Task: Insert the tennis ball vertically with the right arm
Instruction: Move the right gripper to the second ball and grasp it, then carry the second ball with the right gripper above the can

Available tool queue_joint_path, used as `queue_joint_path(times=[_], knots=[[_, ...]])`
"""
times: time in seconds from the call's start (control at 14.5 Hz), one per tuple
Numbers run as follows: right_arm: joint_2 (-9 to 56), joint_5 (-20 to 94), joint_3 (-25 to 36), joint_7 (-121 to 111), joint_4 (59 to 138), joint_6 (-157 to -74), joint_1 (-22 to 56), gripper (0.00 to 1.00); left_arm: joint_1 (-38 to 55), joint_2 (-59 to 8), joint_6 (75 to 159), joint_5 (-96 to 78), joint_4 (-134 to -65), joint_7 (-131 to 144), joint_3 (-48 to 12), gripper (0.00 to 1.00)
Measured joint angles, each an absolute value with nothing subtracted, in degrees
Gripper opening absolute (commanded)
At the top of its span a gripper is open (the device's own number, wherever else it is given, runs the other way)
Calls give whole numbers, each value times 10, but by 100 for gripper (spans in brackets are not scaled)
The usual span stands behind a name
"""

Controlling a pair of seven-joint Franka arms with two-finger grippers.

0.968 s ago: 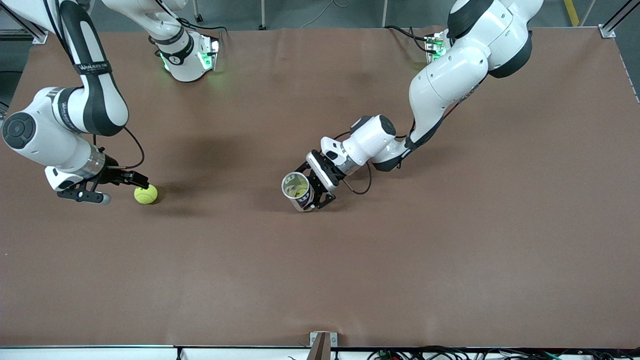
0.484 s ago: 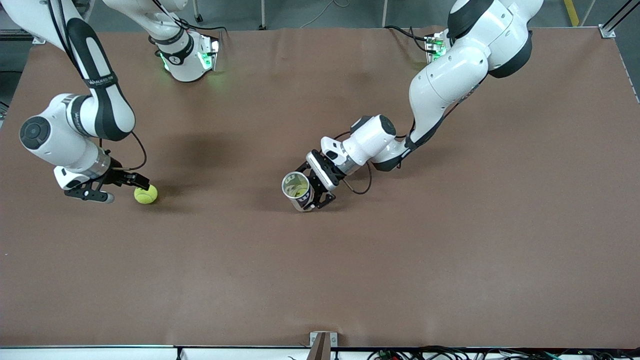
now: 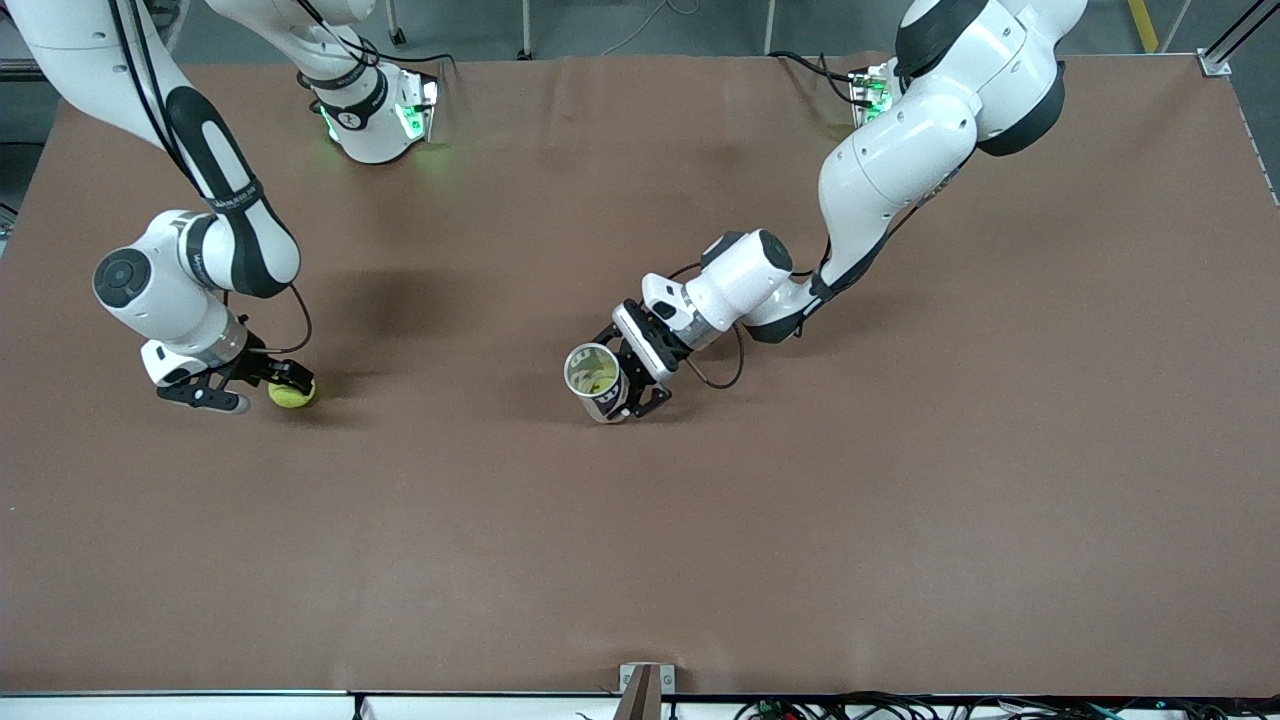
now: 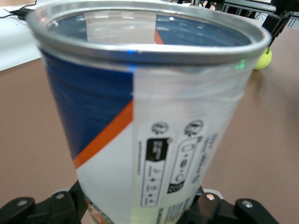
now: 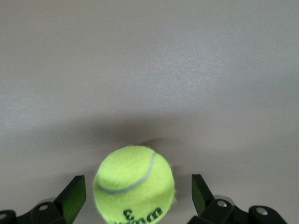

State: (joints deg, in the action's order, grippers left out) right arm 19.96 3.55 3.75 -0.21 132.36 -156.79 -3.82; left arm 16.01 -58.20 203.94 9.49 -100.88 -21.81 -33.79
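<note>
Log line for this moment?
right gripper: open, straddling tennis ball on table | left gripper: holding can upright

Legible markings: one digit, otherwise symbols only.
I read a black "3" on the tennis ball (image 5: 134, 186), beside a partly cut-off brand word I cannot make out. The can (image 4: 145, 116) carries small pictogram labels; their print is too fine to read.

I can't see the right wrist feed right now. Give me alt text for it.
A yellow-green tennis ball with a black number 3 printed on it sits on the brown table, between the two open black fingers of the right gripper, with a gap to each finger. Bare table surface fills the rest of the view.
</note>
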Motion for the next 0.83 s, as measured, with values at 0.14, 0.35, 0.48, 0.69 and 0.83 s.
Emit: queue_joint_path(times=[0.14,0.35,0.48,0.69,0.83], knots=[[210,36,37,-2,1324,-1576,-38,100,160,-582,2039,95,-1009,-218,-338,81],[214,36,37,-2,1324,-1578,-38,100,160,-582,2039,95,-1009,-218,-338,81],[214,36,37,-2,1324,-1578,-38,93,160,-582,2039,95,-1009,-218,-338,81],[214,36,37,-2,1324,-1578,-38,58,160,-582,2039,95,-1009,-218,-338,81],[213,36,36,-2,1323,-1577,-38,27,160,-582,2039,95,-1009,-218,-338,81]])
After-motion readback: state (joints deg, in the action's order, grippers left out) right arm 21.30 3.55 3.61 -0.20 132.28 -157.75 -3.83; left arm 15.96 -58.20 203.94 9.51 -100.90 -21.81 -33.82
